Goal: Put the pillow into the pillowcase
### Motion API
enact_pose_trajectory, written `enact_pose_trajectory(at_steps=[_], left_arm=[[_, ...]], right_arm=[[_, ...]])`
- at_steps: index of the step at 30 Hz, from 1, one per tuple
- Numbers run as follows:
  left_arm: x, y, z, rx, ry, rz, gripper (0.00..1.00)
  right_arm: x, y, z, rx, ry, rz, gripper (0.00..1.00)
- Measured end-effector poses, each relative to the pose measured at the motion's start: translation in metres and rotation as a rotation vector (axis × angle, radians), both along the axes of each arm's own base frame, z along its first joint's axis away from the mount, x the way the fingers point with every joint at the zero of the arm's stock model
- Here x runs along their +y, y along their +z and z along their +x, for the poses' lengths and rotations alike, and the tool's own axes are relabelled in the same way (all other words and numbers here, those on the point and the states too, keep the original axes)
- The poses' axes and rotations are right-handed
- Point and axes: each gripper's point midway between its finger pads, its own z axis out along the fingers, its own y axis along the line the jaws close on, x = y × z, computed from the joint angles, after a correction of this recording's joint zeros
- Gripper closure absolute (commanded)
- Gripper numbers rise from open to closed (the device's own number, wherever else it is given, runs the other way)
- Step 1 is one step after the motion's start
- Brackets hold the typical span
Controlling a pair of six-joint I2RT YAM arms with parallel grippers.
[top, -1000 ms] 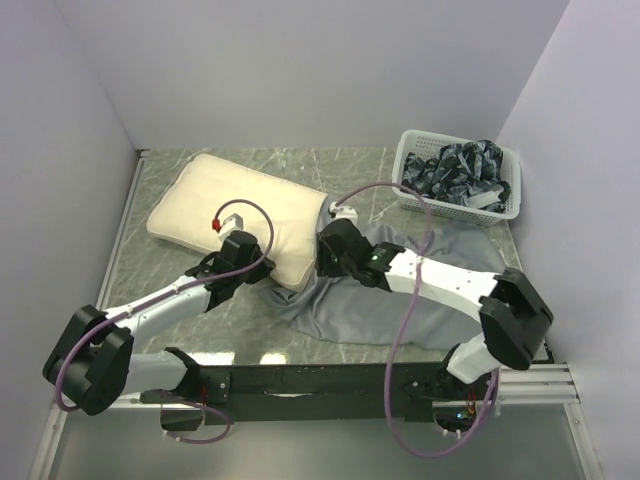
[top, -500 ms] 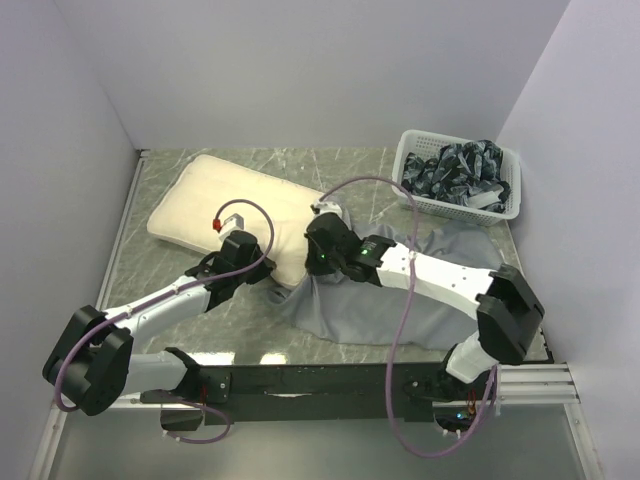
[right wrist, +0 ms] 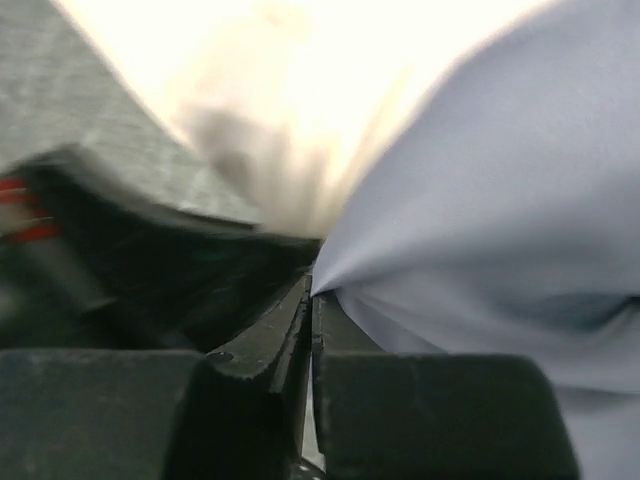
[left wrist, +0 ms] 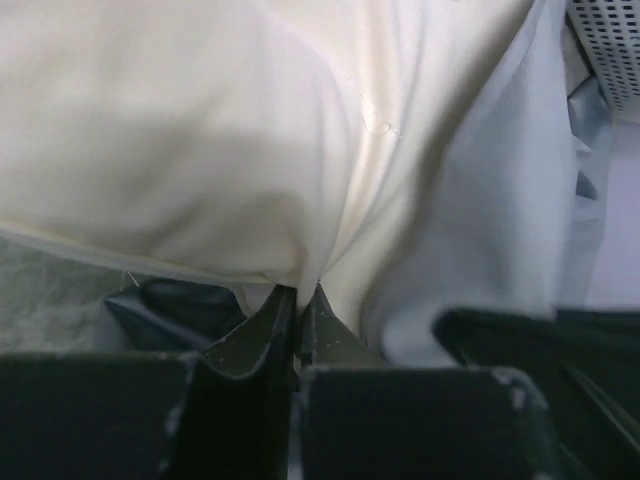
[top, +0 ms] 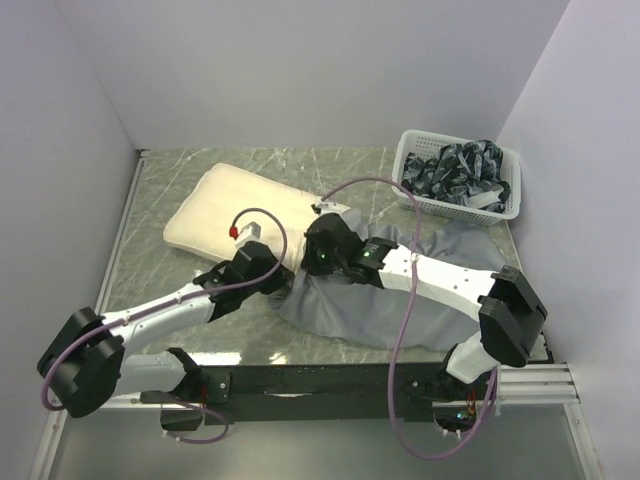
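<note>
Since a second ago the pillowcase [top: 400,310] has gathered behind the right claw [top: 304,270], its mouth edge drawn up and its body bulging higher. That claw has swung in towards the left claw [top: 283,272] and has gone from part-open to pinched. The pillow [top: 235,205] has slid across the table [top: 170,290] with the left claw, so its near corner now lies at the pillowcase mouth, between the two claws.

The table is hard, grey-green and marbled. The pillowcase is smooth plain grey cloth, lying in soft folds behind and beside the right claw. The pillow is a plump cream rectangle with a faintly textured weave, and it stretches away ahead of the left claw. Well beyond the right claw stands a white plastic lattice basket [top: 460,180] heaped with dark patterned cloth [top: 455,170].

In the left wrist view the left claw [left wrist: 298,300] is squeezed narrow on a fold of the pillow [left wrist: 200,130], which puckers at the tips, with the grey pillowcase [left wrist: 500,220] just to that claw's right. In the right wrist view the right claw [right wrist: 310,290] is closed tight on the pillowcase [right wrist: 480,200] edge. The pillow [right wrist: 290,90] is blurred straight ahead of it.
</note>
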Motion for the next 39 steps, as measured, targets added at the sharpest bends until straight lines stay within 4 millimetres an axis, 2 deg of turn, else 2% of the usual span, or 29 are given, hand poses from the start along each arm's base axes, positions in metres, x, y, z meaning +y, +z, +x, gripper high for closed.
enact_pose_trajectory(at_steps=[1,2,3,4,7,12,13,15,17,20,22,24,27,30,35,39], left_arm=[[0.000,0.002,-0.002,-0.004,0.006,-0.016,0.79],[0.001,0.003,-0.005,-0.003,0.014,-0.029,0.71],[0.004,0.002,-0.011,0.001,0.024,-0.041,0.66],[0.007,0.002,-0.015,0.003,0.030,-0.042,0.58],[0.021,0.005,-0.025,0.003,0.079,-0.061,0.36],[0.049,0.026,-0.024,-0.050,0.187,-0.041,0.19],[0.053,0.031,-0.022,-0.062,0.205,-0.022,0.11],[0.063,0.046,-0.013,-0.096,0.250,0.036,0.06],[0.070,0.069,0.003,-0.143,0.295,0.094,0.01],[0.078,0.105,0.045,-0.196,0.343,0.187,0.01],[0.080,0.121,0.085,-0.203,0.339,0.232,0.01],[0.084,0.129,0.128,-0.190,0.302,0.288,0.01],[0.076,0.123,0.182,-0.166,0.200,0.363,0.01],[0.050,0.102,0.219,-0.147,0.052,0.413,0.01],[0.024,0.046,0.232,-0.069,-0.118,0.475,0.01],[0.013,0.013,0.236,-0.036,-0.169,0.546,0.01]], right_arm=[[-0.005,-0.008,0.000,0.008,-0.009,-0.013,0.75],[-0.009,-0.015,-0.002,0.020,-0.017,-0.027,0.70],[-0.014,-0.023,-0.003,0.030,-0.025,-0.044,0.64],[-0.019,-0.029,-0.004,0.036,-0.033,-0.061,0.54],[-0.029,-0.034,-0.005,0.040,-0.052,-0.090,0.40],[-0.041,-0.011,0.000,-0.016,-0.089,-0.077,0.28],[-0.046,-0.005,0.003,-0.032,-0.104,-0.071,0.28],[-0.058,0.006,0.011,-0.058,-0.140,-0.069,0.26],[-0.074,0.013,0.026,-0.075,-0.189,-0.076,0.26],[-0.101,0.018,0.055,-0.082,-0.273,-0.088,0.27],[-0.117,0.022,0.078,-0.064,-0.319,-0.109,0.29],[-0.123,0.031,0.104,-0.065,-0.349,-0.113,0.29],[-0.123,0.038,0.135,-0.071,-0.366,-0.107,0.30],[-0.125,0.031,0.152,-0.042,-0.369,-0.113,0.31],[-0.126,0.004,0.163,0.029,-0.361,-0.149,0.33],[-0.126,-0.020,0.165,0.080,-0.351,-0.179,0.40]])
